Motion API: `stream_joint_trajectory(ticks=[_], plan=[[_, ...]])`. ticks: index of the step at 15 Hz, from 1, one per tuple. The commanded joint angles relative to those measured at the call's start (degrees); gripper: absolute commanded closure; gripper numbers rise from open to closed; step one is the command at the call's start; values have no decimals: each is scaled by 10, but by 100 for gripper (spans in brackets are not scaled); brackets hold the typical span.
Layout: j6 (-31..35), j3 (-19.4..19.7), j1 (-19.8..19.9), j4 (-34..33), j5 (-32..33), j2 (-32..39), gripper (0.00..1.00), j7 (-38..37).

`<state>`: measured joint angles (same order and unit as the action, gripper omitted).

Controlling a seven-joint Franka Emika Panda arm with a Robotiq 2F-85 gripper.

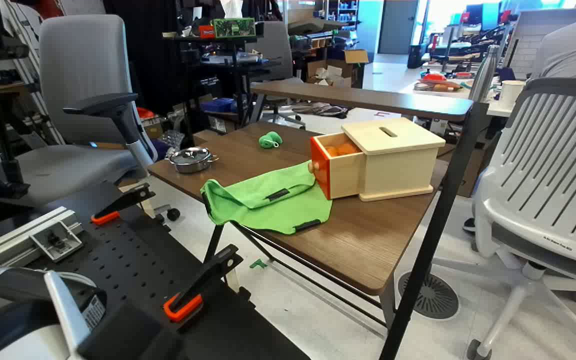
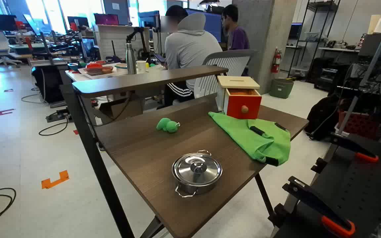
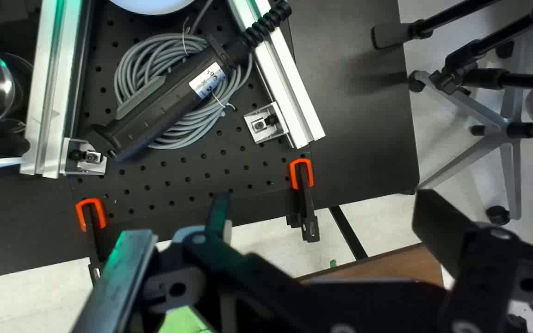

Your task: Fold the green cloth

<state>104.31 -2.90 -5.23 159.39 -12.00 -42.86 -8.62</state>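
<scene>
The green cloth (image 1: pixel 288 217) lies rumpled on the brown table (image 1: pixel 358 260), partly doubled over, with black strips on it. It also shows in an exterior view (image 2: pixel 236 134). Part of it hangs over the table edge that faces the black bench, and another part lies against the box's drawer. In the wrist view only a small piece of the cloth (image 3: pixel 182 321) shows at the bottom, behind my gripper's linkage. My gripper (image 3: pixel 324 203) is open with nothing between its fingers, above the gap between bench and table. It is not clearly visible in the exterior views.
The wooden box (image 1: pixel 398 172) with its orange-red drawer (image 2: pixel 243 107) pulled out stands beside the cloth. A lidded metal pot (image 2: pixel 197 170) and a small green object (image 2: pixel 168 125) are on the table. A raised shelf (image 1: pixel 363 97) spans its far side. Clamps (image 3: pixel 301 173) stick out from the bench.
</scene>
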Motion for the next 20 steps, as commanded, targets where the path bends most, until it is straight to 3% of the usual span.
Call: stream_joint_trajectory(ticks=[1, 16, 20], plan=[[-3, -7, 8, -2, -4, 0, 0, 4], [-3, -7, 8, -2, -4, 0, 0, 4], [68, -45, -7, -1, 35, 22, 0, 27]])
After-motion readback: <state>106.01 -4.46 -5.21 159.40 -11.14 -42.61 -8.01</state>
